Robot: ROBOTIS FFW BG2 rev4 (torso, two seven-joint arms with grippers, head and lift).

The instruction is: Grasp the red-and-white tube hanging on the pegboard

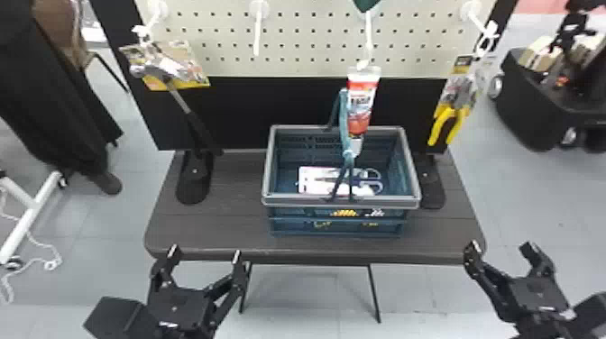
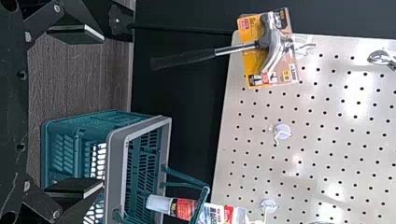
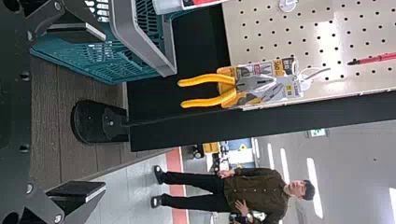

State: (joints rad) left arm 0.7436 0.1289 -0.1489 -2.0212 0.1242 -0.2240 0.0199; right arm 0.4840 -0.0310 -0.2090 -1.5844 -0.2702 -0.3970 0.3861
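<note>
Red-and-white tube [image 1: 362, 101] hangs on the cream pegboard [image 1: 315, 45], above a teal, grey-rimmed plastic basket [image 1: 340, 201] on the dark counter [image 1: 216, 225]. The basket holds a carded blue-handled scissors pack [image 1: 336, 181]. My left wrist view adds a carded hammer [image 2: 268, 46]; my right, yellow-handled pliers [image 3: 224, 91]. My left end effector [image 1: 205, 257] and right end effector [image 1: 500, 250] are both spread apart and empty.

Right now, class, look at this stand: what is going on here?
Nothing is held yet. The red-and-white tube hangs from a hook on the pegboard, above the teal basket on the table. The left gripper and right gripper are both open, low at the table's near edge, well short of the tube. A hammer and yellow-handled pliers hang to either side.
</note>
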